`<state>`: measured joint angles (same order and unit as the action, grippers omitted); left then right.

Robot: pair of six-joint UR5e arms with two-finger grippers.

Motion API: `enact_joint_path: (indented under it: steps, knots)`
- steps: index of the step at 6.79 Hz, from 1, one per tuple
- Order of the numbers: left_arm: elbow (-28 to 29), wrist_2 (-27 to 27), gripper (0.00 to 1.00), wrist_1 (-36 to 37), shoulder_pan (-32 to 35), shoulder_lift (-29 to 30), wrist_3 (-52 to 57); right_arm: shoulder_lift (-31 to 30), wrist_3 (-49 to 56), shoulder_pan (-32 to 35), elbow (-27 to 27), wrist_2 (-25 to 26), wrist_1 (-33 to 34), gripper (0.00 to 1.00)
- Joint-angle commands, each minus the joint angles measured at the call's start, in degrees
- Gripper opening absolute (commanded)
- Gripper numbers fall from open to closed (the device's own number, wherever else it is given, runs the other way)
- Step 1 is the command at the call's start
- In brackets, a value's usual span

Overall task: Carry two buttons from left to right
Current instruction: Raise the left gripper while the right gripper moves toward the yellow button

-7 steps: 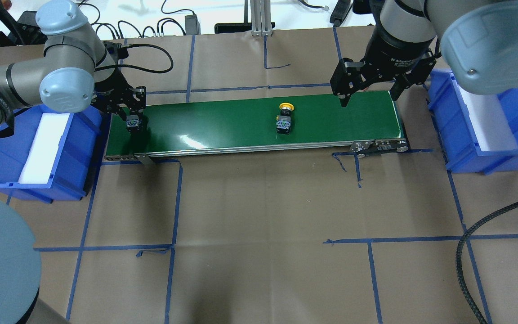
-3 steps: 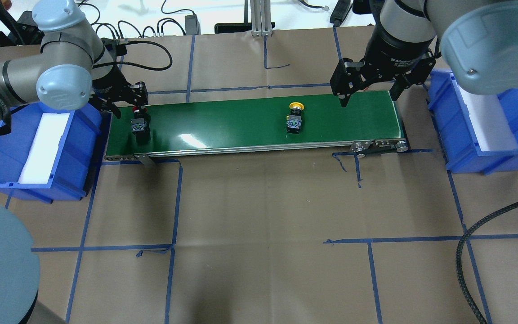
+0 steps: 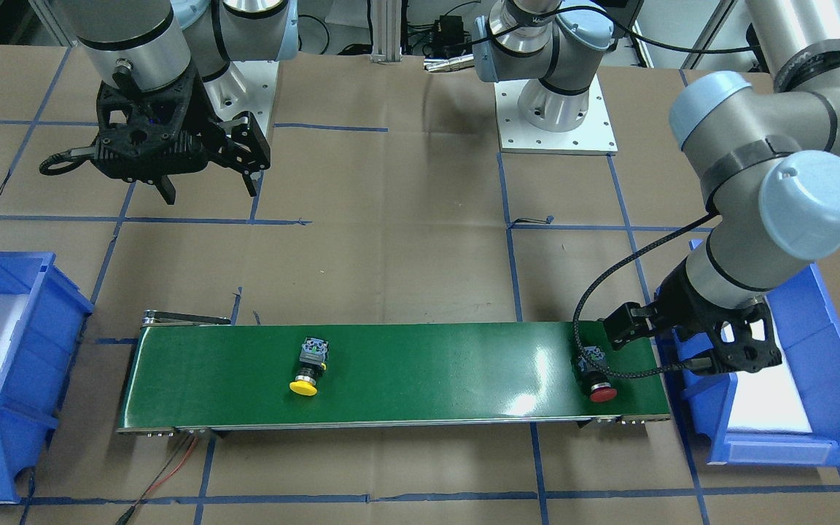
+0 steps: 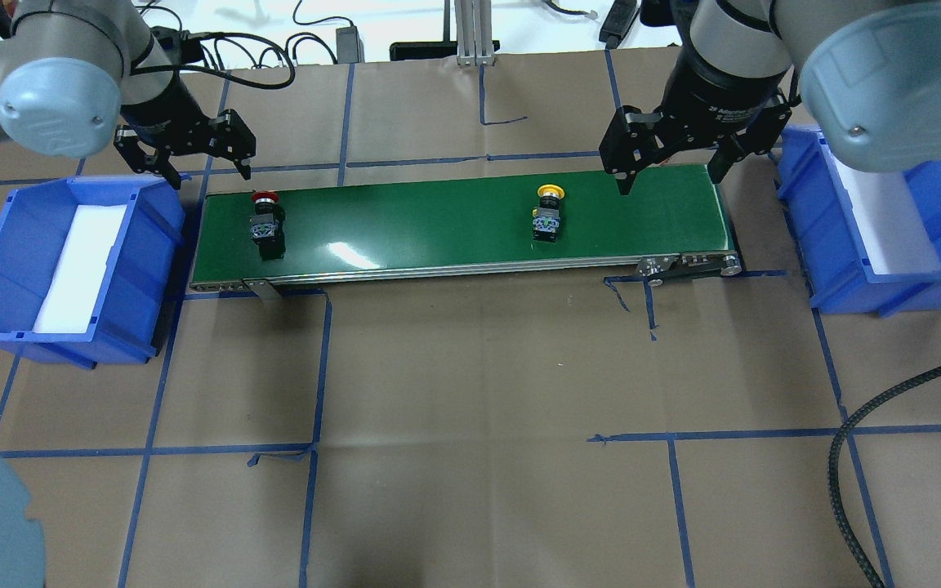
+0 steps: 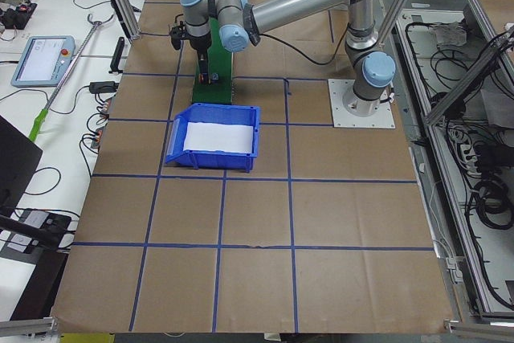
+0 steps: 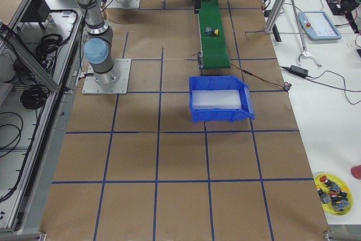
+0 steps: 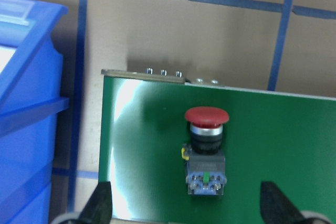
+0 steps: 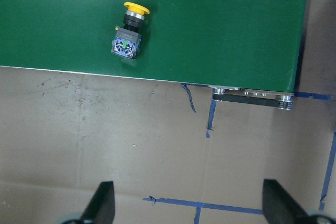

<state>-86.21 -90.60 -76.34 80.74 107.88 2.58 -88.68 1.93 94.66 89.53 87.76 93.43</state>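
Brown-papered surface (image 4: 470, 367) carries a green belt (image 4: 438, 220) where the left fingers (image 4: 243, 159) and right fingers (image 4: 626, 171) hang spread and empty by its ends, the red button (image 4: 265, 224) lying near the left end, the yellow button (image 4: 546, 219) right of the middle.

We're looking at a robotics lab here: paper-covered table (image 4: 470, 367) with a taped grid, mini conveyor (image 4: 438, 220), teach pendant (image 5: 40, 60), cables (image 5: 484, 198) all over.

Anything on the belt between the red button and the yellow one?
Nothing: the overhead view shows only bare green belt between the red button and the yellow button.
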Motion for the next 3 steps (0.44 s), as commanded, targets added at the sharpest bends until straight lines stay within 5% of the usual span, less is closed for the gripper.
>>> enact_joint_path:
  steps: [1, 3]
  knots:
    - [1.0, -0.1, 1.0, -6.2, 2.4, -5.2, 0.4, 0.0, 0.0, 0.0, 0.0, 0.0, 0.0, 1.0]
    - [1.0, -0.3, 1.0, -10.4, 4.9, -9.0, 0.7, 0.0, 0.0, 0.0, 0.0, -0.3, 0.0, 1.0]
